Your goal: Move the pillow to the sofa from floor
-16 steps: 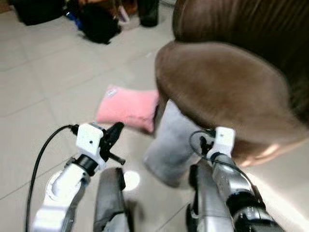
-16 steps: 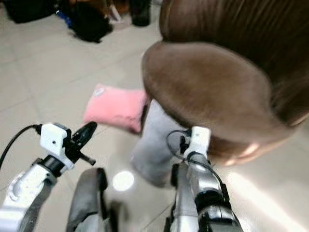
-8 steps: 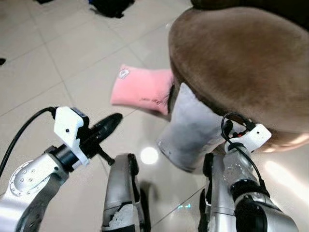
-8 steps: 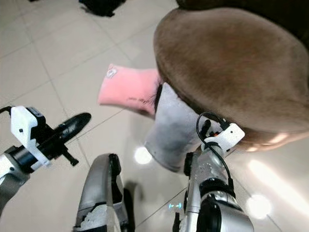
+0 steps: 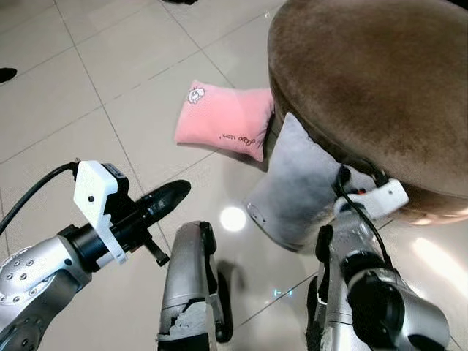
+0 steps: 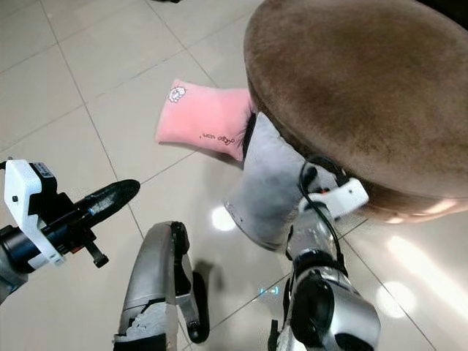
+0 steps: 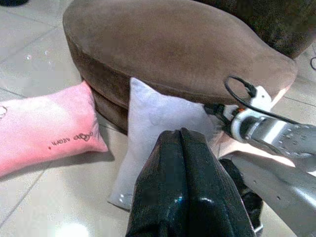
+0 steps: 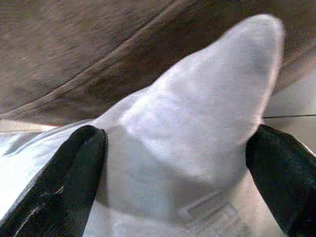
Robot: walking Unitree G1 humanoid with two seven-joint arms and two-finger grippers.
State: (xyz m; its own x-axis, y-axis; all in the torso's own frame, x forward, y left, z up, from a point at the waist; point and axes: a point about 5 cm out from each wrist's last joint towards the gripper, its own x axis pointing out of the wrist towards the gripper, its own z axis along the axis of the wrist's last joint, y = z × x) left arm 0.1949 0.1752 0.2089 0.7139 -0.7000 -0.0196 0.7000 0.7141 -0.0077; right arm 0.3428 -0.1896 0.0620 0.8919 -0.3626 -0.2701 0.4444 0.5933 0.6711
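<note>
A grey pillow (image 5: 292, 183) stands on the tiled floor, leaning against the rounded brown sofa (image 5: 365, 73). To its left a pink pillow (image 5: 227, 121) with small lettering lies flat, one end tucked against the sofa base. My right gripper (image 8: 180, 168) is open, with one black finger (image 8: 74, 173) on each side of the grey pillow's upper edge. In the eye views its white wrist (image 5: 373, 199) sits right at that pillow. My left gripper (image 5: 172, 194) is shut and empty, held over the floor left of the pillows.
My own legs (image 5: 186, 285) stand on the glossy tiles just below the grey pillow. A dark object (image 5: 6, 73) lies at the far left edge. Open floor stretches left of the pink pillow, and the sofa seat rises to the right.
The camera has tilted down and closer. My right arm has reached forward until its fingers straddle the grey pillow. The left gripper stays shut in much the same place.
</note>
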